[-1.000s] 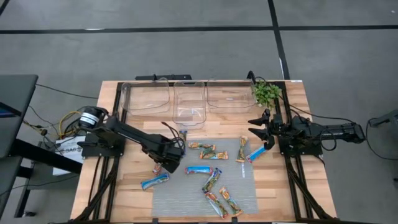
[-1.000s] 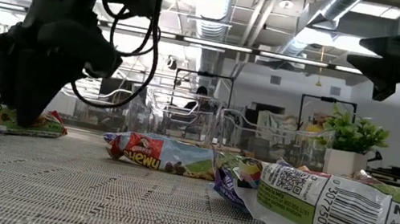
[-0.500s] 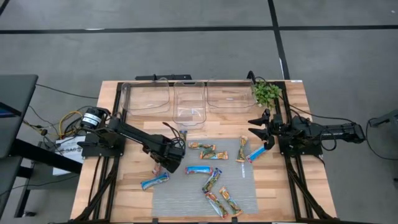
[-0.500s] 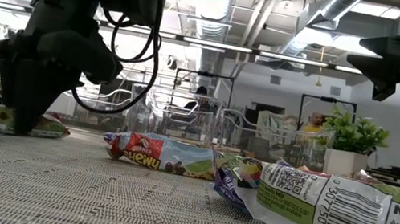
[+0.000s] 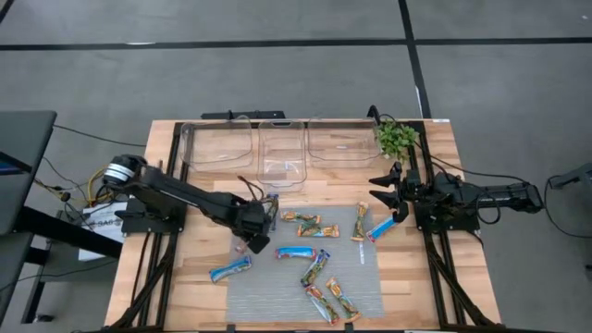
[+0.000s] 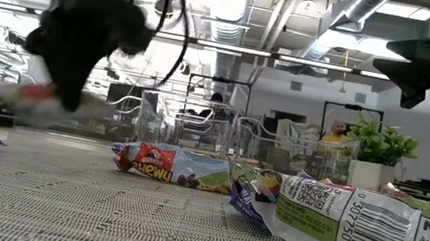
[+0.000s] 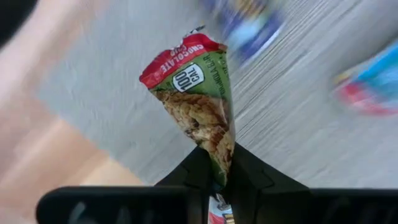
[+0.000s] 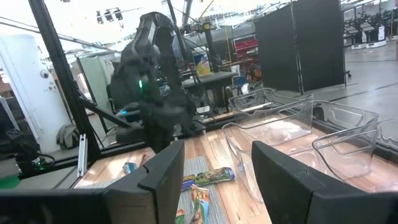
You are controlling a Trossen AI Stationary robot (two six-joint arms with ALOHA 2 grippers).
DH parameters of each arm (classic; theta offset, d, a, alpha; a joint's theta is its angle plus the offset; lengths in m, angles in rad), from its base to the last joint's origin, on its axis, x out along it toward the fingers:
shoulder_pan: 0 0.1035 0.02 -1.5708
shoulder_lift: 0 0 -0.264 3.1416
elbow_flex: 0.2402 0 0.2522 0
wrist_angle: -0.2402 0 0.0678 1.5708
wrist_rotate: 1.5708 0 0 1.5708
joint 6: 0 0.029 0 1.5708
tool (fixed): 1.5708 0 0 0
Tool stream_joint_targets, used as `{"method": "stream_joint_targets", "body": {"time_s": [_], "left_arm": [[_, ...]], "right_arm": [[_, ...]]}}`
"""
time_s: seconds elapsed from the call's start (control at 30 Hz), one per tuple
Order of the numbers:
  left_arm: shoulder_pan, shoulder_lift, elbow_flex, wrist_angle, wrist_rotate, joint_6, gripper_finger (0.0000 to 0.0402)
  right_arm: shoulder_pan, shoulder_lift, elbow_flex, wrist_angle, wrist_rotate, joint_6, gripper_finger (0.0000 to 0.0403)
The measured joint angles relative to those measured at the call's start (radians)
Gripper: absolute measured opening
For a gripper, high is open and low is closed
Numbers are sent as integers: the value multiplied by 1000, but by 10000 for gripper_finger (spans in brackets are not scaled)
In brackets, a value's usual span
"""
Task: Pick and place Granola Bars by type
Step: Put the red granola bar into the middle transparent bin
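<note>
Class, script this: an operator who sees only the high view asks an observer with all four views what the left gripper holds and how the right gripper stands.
Operator: From above, the left gripper hides its catch. Is it holding anything?
Observer: Yes. Its wrist view shows the fingers shut on a green-wrapped granola bar with a red end.
Operator: And the right gripper near the plant?
Observer: Its wrist view shows both fingers spread apart with nothing between them.

Green-wrapped granola bar (image 7: 199, 106) pinched, lifted; other bars (image 5: 314, 268) scattered flat on mat.
</note>
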State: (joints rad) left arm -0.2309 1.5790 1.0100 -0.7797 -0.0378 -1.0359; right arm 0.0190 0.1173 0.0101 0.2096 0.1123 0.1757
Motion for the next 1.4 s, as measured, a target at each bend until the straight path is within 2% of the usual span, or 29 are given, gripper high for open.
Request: {"method": "stream_joint_targets", "body": {"time_s": [0.2,0.37,0.5,0.6,0.97,1.17,1.4], "left_arm": [[9,-178,0,171,-170,166,38],[10,-301,1,373,-282,388,39],[12,-371,1,542,-288,552,39],[12,-411,1,625,-279,607,39],[28,-432,2,633,-256,620,39],[161,-432,2,593,-258,672,39],[438,-432,2,588,-263,711,39]], "right_arm": [[0,0,0,0,0,0,180],[0,0,0,0,0,0,183],[0,0,0,0,0,0,182],[0,0,0,0,0,0,180],[0,0,0,0,0,0,181],[0,0,0,0,0,0,181],[0,0,0,0,0,0,181]]}}
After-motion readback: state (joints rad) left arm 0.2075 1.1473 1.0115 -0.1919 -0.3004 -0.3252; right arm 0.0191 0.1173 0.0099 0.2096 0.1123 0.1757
